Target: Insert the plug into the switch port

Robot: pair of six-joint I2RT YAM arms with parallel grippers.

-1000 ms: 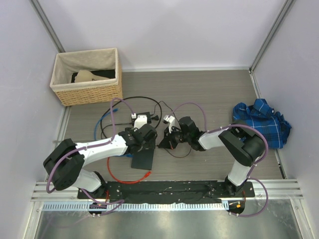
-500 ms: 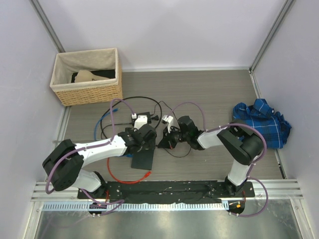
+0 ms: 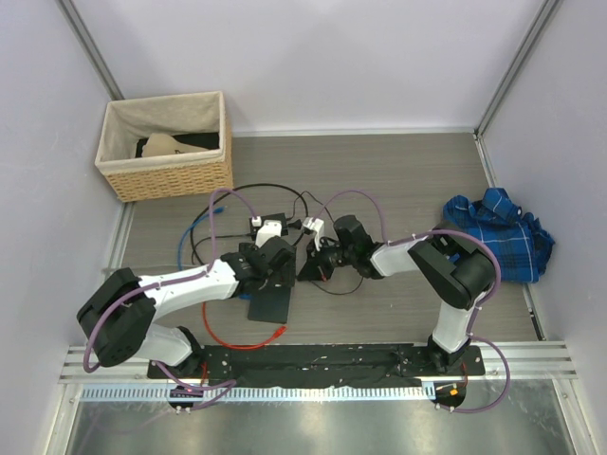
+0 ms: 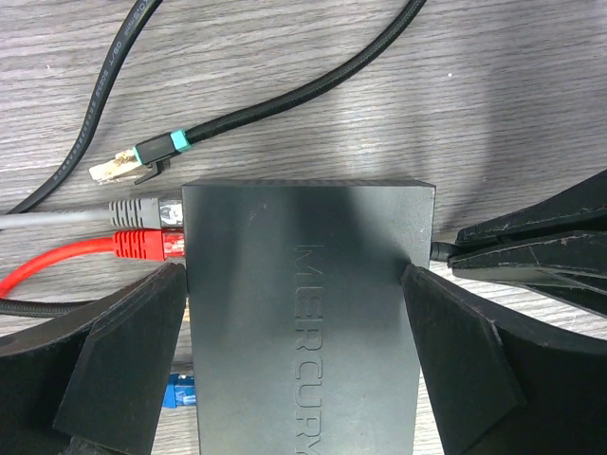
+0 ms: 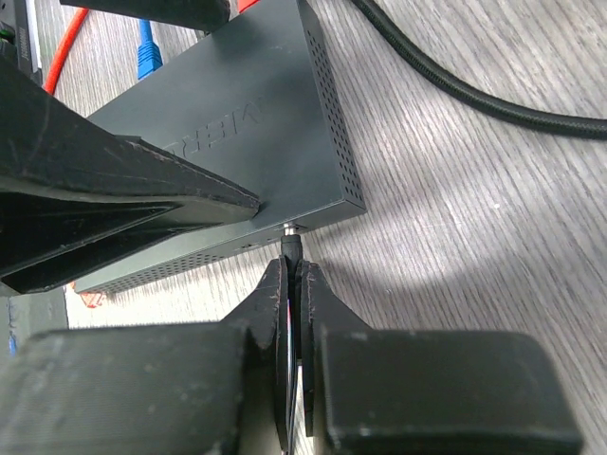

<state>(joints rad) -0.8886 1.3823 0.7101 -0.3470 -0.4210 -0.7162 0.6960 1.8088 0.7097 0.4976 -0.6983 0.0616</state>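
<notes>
The switch (image 4: 303,322) is a flat dark box marked MERCURY; it lies on the table in the top view (image 3: 272,303) and also shows in the right wrist view (image 5: 237,123). My left gripper (image 4: 294,275) (image 3: 278,273) is open around the switch, one finger beside each long side. My right gripper (image 5: 291,265) (image 3: 314,264) is shut on a small black barrel plug (image 5: 291,248). The plug's metal tip sits at a port in the switch's side wall, with a little metal still showing. The plug also shows at the switch's right edge in the left wrist view (image 4: 439,251).
Red (image 4: 142,244) and grey (image 4: 142,209) network plugs sit in the switch's other side; a blue one (image 4: 180,391) is below. A loose black cable with a teal band (image 4: 161,149) lies nearby. There is a wicker basket (image 3: 166,142) and a blue plaid cloth (image 3: 498,232).
My right gripper has edged left with the plug, towards the switch's side. My left gripper has shifted only slightly, still open around the switch.
</notes>
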